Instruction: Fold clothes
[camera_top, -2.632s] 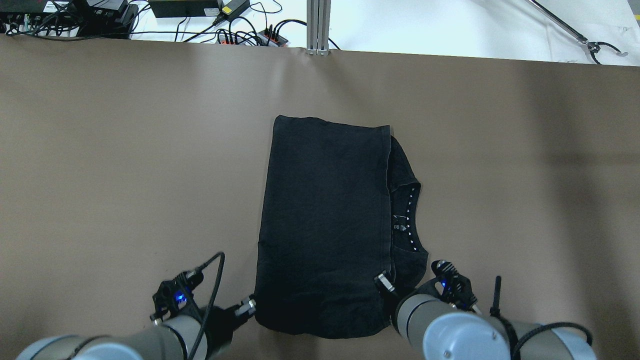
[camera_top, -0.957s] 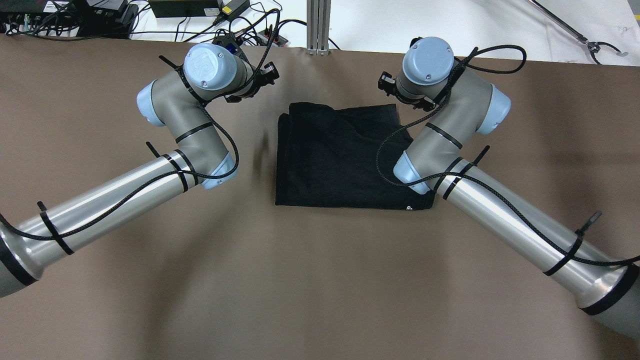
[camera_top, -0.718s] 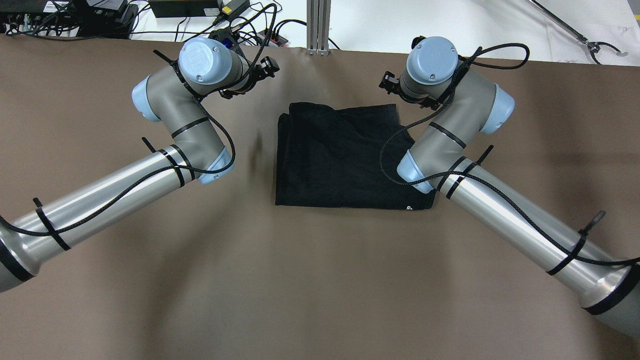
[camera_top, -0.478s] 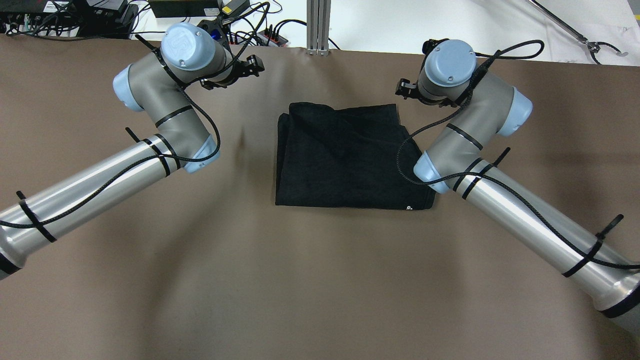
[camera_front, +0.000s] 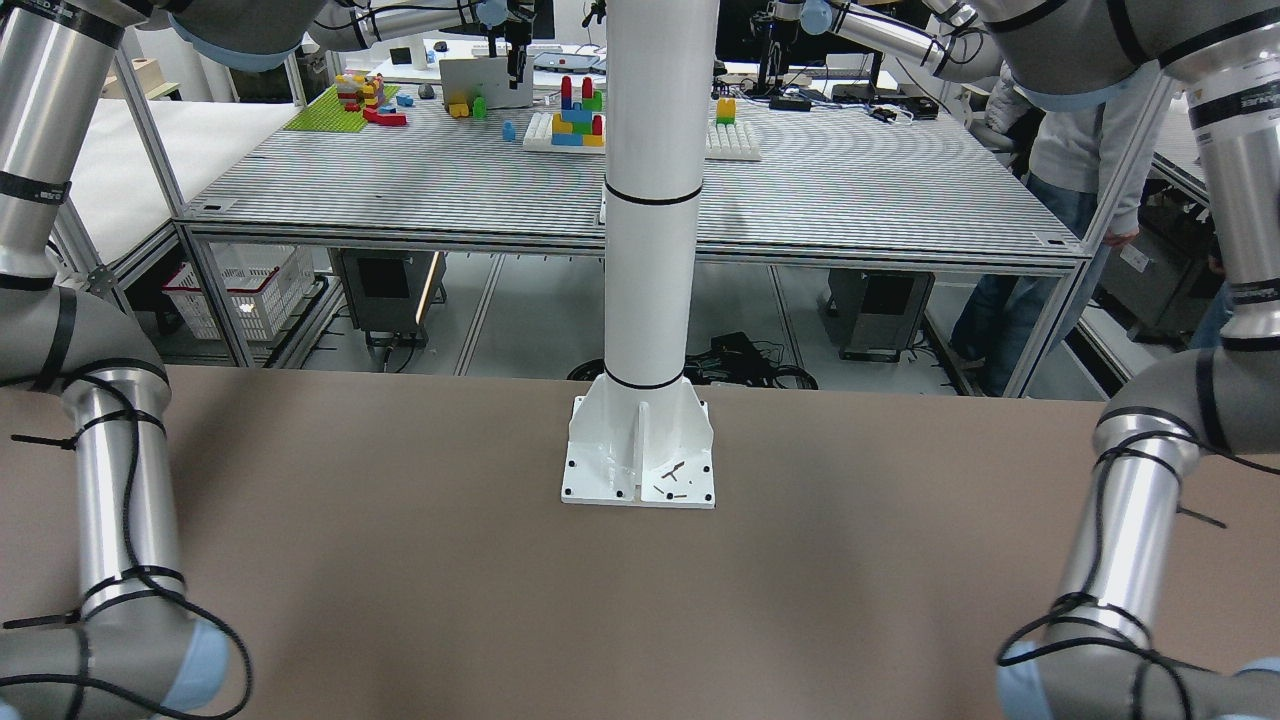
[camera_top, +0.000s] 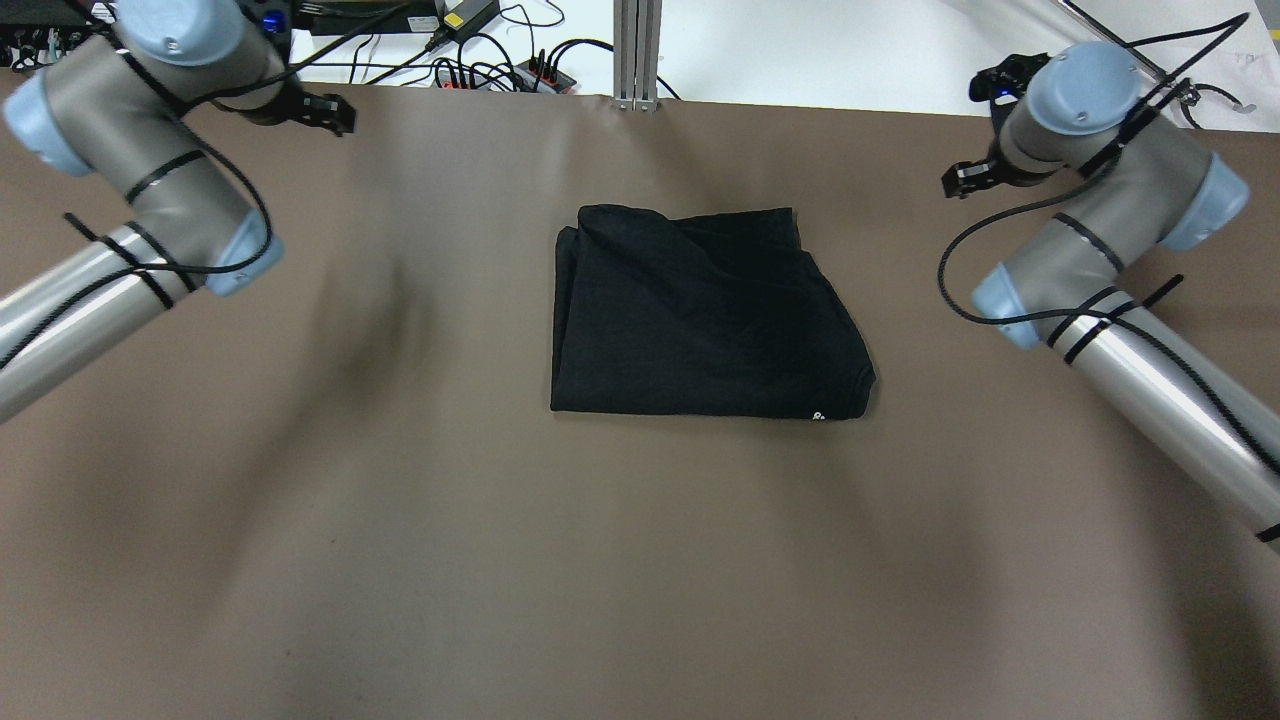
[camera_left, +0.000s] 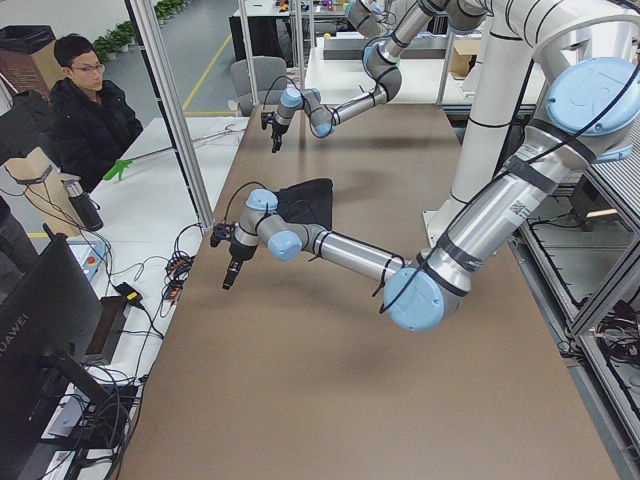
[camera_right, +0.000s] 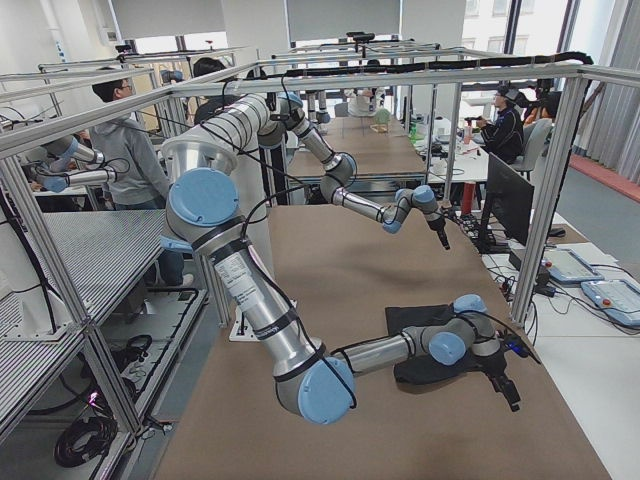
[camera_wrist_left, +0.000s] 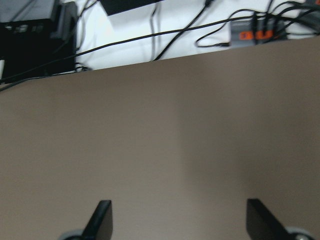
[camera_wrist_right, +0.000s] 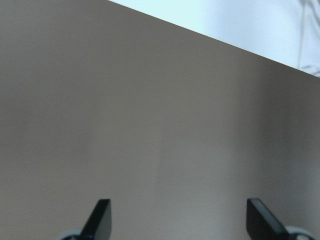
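I have the shirt (camera_top: 700, 315) lying folded into a rough rectangle just past the middle of the table (camera_top: 640, 560), toward 12 o'clock, with nothing touching it. Its top layer is rumpled near the 11 o'clock corner. At the 5 o'clock corner there is a small white mark (camera_top: 818, 414), too small for me to read.

The left gripper (camera_top: 325, 112) hangs at about 10 o'clock from the shirt, well apart from it, near the table's far edge. Its wrist camera shows the two fingers (camera_wrist_left: 101, 215) spread wide, with only bare table between them.

The right gripper (camera_top: 960, 180) sits at about 2 o'clock from the shirt, also well apart. Its fingers (camera_wrist_right: 100, 215) are equally wide and hold nothing.

From the left end, the near arm's wrist covers part of the shirt (camera_left: 305, 200). From the right end, the near arm crosses it (camera_right: 410, 318). The front view ends just below the pillar (camera_front: 650, 200), so the shirt and both grippers fall outside it.
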